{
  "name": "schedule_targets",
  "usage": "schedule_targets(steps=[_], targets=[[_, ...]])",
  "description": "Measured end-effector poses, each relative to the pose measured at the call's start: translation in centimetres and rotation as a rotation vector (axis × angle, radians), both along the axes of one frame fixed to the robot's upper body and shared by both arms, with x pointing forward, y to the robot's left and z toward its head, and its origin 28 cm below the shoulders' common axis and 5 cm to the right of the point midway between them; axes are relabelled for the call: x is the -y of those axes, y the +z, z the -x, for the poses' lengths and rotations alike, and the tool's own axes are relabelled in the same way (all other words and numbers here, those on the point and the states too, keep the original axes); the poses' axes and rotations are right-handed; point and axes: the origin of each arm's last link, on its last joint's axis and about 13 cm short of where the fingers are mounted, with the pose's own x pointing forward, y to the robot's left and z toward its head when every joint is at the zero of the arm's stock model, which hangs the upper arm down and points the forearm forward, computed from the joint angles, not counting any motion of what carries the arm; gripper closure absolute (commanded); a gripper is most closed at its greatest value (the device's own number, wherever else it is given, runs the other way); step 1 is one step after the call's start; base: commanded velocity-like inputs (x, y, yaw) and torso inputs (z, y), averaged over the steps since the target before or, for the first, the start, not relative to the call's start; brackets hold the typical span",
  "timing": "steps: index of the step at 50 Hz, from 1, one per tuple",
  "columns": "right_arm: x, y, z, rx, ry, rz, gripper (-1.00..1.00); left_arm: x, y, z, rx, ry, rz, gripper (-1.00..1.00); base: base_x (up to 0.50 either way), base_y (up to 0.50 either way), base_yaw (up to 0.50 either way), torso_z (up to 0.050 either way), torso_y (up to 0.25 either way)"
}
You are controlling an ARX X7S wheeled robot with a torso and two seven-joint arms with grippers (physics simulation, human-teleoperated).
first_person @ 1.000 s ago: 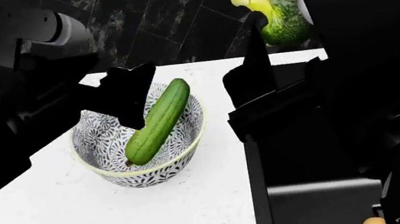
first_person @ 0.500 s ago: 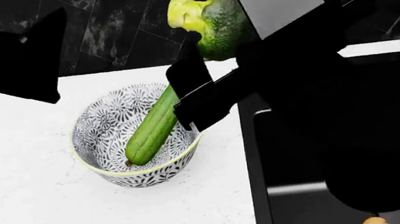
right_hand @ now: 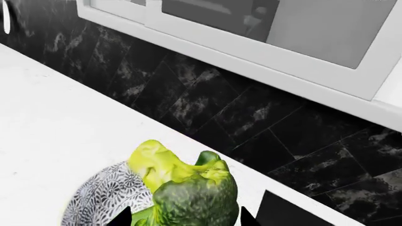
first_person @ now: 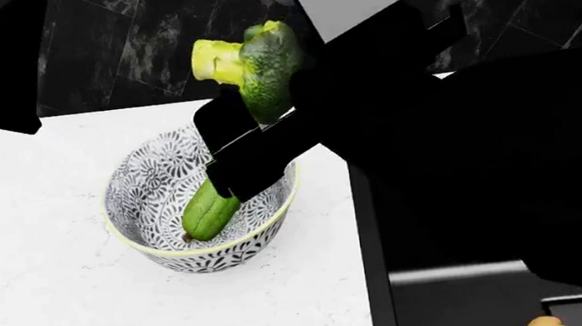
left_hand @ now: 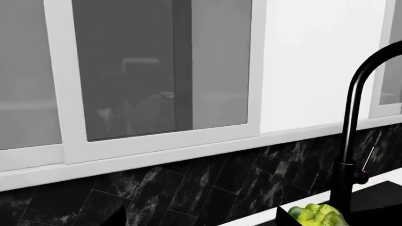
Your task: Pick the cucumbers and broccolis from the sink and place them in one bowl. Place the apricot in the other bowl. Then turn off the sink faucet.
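The right gripper (first_person: 261, 100) is clamped on the broccoli (first_person: 262, 66), above the bowl's (first_person: 158, 250) rim nearest the sink. The cucumber (first_person: 206, 211) lies in the bowl. The left gripper is empty.

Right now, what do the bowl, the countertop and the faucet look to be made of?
Bowl: probably glazed ceramic, with a dense black-and-white print and a pale rim. Countertop: white stone-like slab, faintly speckled, matte. Faucet: seemingly black-coated metal, a slim curved tube with a satin sheen.
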Motion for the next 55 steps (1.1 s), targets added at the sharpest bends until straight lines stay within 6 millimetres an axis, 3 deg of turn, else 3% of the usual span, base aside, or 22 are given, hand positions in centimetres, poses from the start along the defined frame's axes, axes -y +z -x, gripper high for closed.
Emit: schedule_targets(steps=[34, 35, 42, 55], targets=[[-2.0, -1.6, -3.0, -0.146, 0.074, -0.034, 1.00, -0.4, -0.1, 0.2, 0.002, 0.013, 0.005, -1.00, 0.00, 0.00, 0.00, 0.000, 0.000], [-2.1, -1.6, -3.1, -0.151, 0.076, -0.036, -1.00, -0.4, -0.1, 0.2, 0.002, 0.013, 0.005, -1.00, 0.00, 0.00, 0.00, 0.000, 0.000], [-2.1, -1.2, -3.5, -0.134, 0.065, -0.076, -1.00, -0.4, -0.2, 0.2, 0.000, 0.015, 0.006, -1.00, 0.00, 0.00, 0.00, 0.000, 0.000], [-0.5, 2.4, -2.6, 0.058, -0.027, -0.167, -1.00, -0.6, -0.6, 0.4, -0.007, 0.016, 0.010, -1.00, 0.00, 0.00, 0.00, 0.000, 0.000]])
